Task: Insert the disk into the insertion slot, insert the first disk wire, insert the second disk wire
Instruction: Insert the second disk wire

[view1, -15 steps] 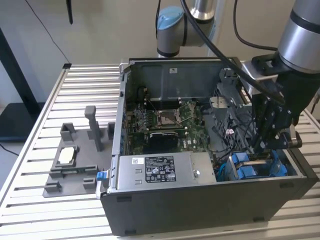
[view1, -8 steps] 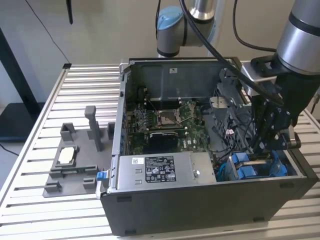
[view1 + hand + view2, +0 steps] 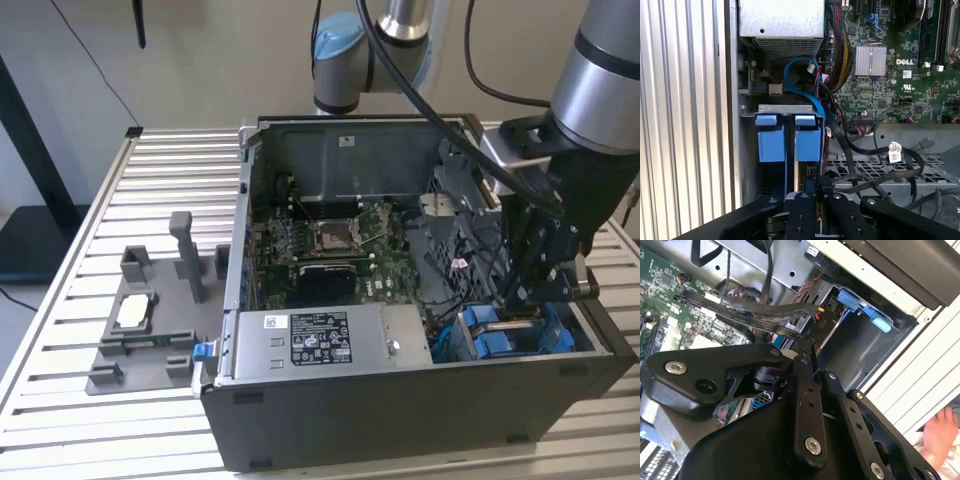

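Observation:
My gripper [image 3: 522, 300] reaches down into the open computer case at the exterior view's right, over the insertion slot [image 3: 470, 338], a grey metal cage with blue parts. In the first wrist view, two blue-framed blocks stand side by side in the cage [image 3: 785, 107]. The one in line with my gripper [image 3: 812, 181] looks like the disk [image 3: 807, 142]. My fingers are shut. A flat black disk wire [image 3: 875, 177] curves up to their tips and seems held there. In the second wrist view the same wire [image 3: 765, 315] runs to my gripper [image 3: 807, 342] beside the cage wall [image 3: 855, 345].
The silver power-supply box [image 3: 320, 340] lies along the case's front, with the motherboard [image 3: 330, 245] behind it. Loose black and coloured cables [image 3: 840, 55] crowd the space beside the cage. A grey fixture [image 3: 150, 320] stands on the slatted table [image 3: 170, 170]. A person's hand [image 3: 940, 435] shows outside the case.

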Action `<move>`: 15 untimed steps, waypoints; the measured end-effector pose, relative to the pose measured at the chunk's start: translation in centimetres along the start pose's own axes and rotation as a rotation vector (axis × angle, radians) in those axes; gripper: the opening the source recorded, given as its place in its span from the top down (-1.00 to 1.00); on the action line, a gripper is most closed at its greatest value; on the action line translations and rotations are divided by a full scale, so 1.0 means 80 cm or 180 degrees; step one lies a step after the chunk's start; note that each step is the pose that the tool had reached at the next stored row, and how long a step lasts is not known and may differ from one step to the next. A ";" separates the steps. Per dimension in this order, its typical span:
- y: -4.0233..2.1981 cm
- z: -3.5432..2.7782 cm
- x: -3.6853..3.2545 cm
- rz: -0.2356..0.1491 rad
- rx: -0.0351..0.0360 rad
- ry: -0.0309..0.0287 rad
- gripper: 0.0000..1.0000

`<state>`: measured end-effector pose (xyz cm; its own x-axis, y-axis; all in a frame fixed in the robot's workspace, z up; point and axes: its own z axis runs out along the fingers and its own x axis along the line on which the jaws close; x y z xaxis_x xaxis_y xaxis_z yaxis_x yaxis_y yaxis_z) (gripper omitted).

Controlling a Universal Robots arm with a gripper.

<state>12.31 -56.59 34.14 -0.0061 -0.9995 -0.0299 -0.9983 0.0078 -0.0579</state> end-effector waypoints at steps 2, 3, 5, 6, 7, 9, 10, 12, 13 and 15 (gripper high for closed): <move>0.0001 0.0011 0.0000 0.0000 0.0000 -0.0001 0.68; 0.0001 0.0016 0.0000 0.0000 0.0000 -0.0001 0.68; 0.0002 0.0025 0.0001 0.0000 0.0000 -0.0001 0.68; 0.0002 0.0027 0.0001 0.0000 0.0000 0.0000 0.68; 0.0002 0.0034 0.0001 0.0000 0.0000 -0.0001 0.68; 0.0003 0.0050 0.0001 0.0000 0.0000 -0.0001 0.68; 0.0003 0.0057 0.0002 0.0000 0.0000 0.0000 0.68; 0.0004 0.0061 0.0002 0.0000 0.0000 0.0001 0.68; 0.0004 0.0062 0.0002 0.0000 0.0000 0.0001 0.68; 0.0004 0.0065 0.0002 0.0000 0.0000 -0.0001 0.68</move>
<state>12.31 -56.59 33.62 -0.0062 -0.9995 -0.0301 -0.9983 0.0079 -0.0579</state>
